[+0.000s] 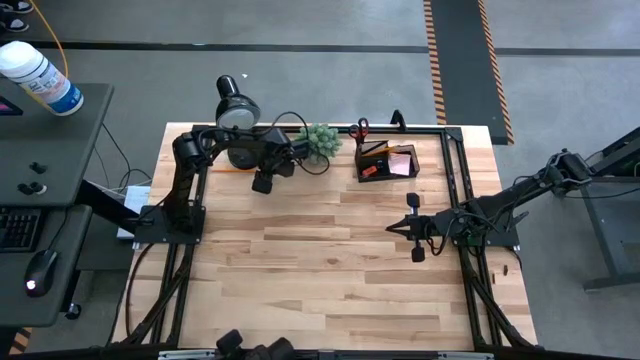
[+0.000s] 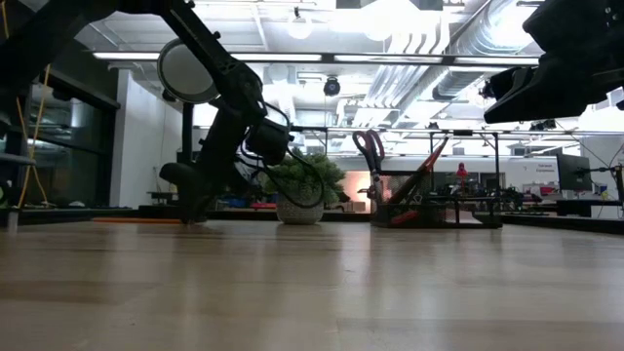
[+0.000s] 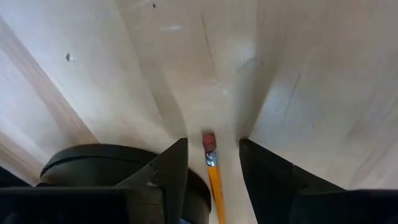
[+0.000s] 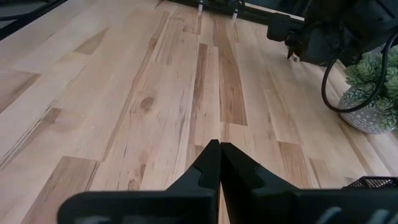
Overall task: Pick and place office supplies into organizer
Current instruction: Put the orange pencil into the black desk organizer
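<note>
Yellow pencil (image 3: 215, 186) lies on the table (image 1: 330, 270) beside the lamp base (image 3: 93, 171), between the left gripper (image 3: 212, 163) fingers, which stand apart; close squarely on its shaft before lifting toward the organizer (image 1: 388, 162). Right gripper (image 4: 219, 158) waits pressed together

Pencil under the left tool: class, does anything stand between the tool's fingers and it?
Nothing visible does. The pencil lies on the table between the left tool's open fingers, eraser end forward, beside the lamp base.
</note>
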Available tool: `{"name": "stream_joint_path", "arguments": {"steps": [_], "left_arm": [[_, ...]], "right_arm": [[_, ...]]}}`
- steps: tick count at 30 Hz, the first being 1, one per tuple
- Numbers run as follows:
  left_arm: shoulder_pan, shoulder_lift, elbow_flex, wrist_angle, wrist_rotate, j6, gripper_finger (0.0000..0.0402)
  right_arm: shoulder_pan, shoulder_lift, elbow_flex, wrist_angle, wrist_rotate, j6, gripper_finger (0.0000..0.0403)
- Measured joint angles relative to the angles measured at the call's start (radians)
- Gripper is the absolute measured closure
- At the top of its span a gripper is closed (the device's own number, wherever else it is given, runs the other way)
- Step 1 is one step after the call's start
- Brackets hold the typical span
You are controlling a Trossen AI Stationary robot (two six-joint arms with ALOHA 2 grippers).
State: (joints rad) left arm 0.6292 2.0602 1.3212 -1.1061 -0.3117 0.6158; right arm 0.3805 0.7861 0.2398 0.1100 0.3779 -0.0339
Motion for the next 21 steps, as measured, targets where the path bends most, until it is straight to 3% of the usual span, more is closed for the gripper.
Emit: {"name": "stream_joint_path", "arguments": {"steps": [21], "left_arm": [[0.0,0.001,-0.001,0.004,0.049,0.006,0.0264]], "right_arm": [[0.0,0.0,0.0,0.0,0.0,0.0,0.0402]]}}
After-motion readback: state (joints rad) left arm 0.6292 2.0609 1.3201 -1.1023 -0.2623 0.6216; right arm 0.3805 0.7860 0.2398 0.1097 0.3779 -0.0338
